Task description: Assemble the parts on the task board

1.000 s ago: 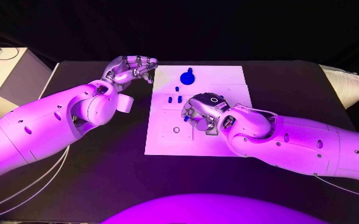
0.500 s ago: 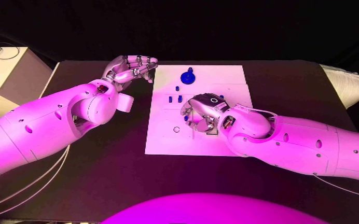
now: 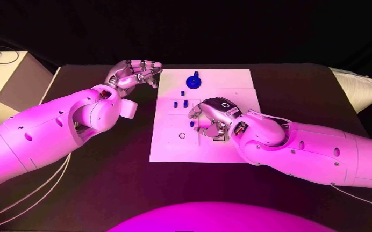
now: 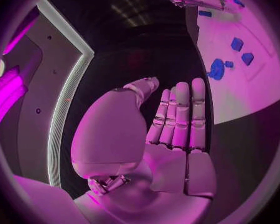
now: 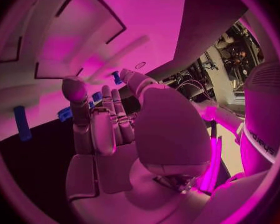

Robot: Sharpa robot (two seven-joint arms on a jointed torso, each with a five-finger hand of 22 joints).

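The white task board [image 3: 233, 84] lies in the middle of the table. A round blue part [image 3: 194, 80] sits near its far edge, with small blue parts [image 3: 180, 103] a little nearer. My right hand [image 3: 210, 119] is low over the board's middle, fingers curled down. A small blue part [image 3: 193, 123] shows at its fingertips [image 5: 124, 75]; whether it is held is unclear. My left hand [image 3: 138, 72] hovers off the board's far left corner, fingers [image 4: 180, 112] loosely curled, holding nothing. The left wrist view shows the board [image 4: 252, 92] with blue parts [image 4: 217, 68].
A round hole [image 3: 181, 135] marks the board's near left area. A pale box [image 3: 17, 76] stands beyond the table's left edge. Bare black table [image 3: 116, 178] spreads in front of the board.
My right hand has stayed over the board's middle. The left hand has stayed where it was.
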